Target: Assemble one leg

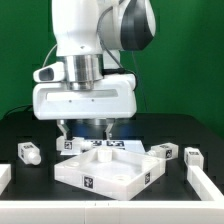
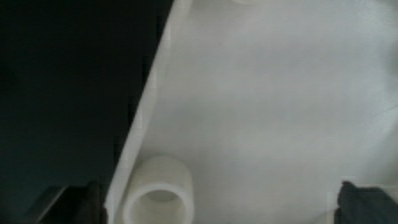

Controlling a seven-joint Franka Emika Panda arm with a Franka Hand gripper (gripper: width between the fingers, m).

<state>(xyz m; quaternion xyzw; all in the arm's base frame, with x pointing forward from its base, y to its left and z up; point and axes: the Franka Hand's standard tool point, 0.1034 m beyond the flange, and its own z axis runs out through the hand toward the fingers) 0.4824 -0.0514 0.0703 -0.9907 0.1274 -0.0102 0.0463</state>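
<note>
**Exterior view**
- Pincer: the gripper point(image 1: 82, 128) hangs low over the back part of the square top point(image 1: 122, 172). Its jaws are spread wide with nothing between them.
- Main piece: the square top is a white tray-like part lying flat mid-bench, toward the front edge.
- Task item: the leg point(image 1: 28, 152) is a small tagged post lying near the bench edge on the exterior view's left. It is well apart from the gripper and untouched.
- Spares: two of the three other legs point(image 1: 165, 152) lie on the exterior view's right, just beside each other; the third lies behind the square top.
- Fixture: the marker board point(image 1: 112, 146) lies flat behind the square top, toward the back edge.
- Unsorted: an edge piece point(image 1: 207, 182) sits at the front corner on the exterior view's right. It is cut off, so its kind cannot be told.

**Wrist view**
- Field: the white face of the square top fills most of the frame, with the corner hole point(image 2: 160, 203) close below.
- Fingertips point(image 2: 63, 205): dark and set far apart, with no part held.

**Step in hand (judged)**
- Task: taking hold of the square top by its rim.
- Method: go down, straddle the square top's rim and close on it.
</note>
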